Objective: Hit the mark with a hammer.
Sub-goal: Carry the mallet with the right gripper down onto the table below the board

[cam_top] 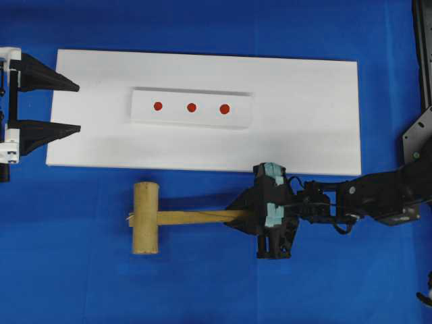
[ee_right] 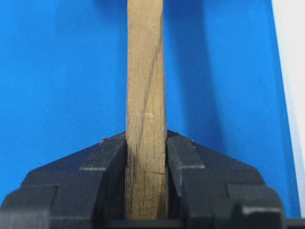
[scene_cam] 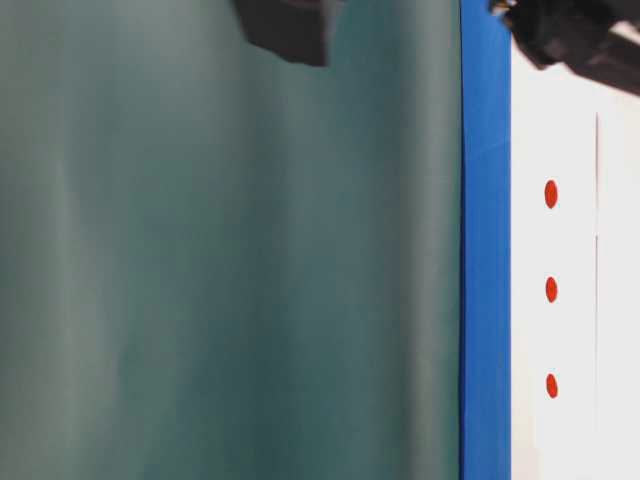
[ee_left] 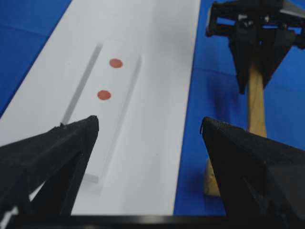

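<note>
The right pincer is closed on the long flat handle of the light wooden hammer, its black fingers pressed against both faces of the handle near its free end. The hammer's thick cylindrical head points toward the left side of the overhead view, over the blue worktop, just beside the large white board. On that board sits a white rectangular block bearing three red dots; the mark is the middle one. The left pincer is spread wide, empty, at the board's left edge.
</note>
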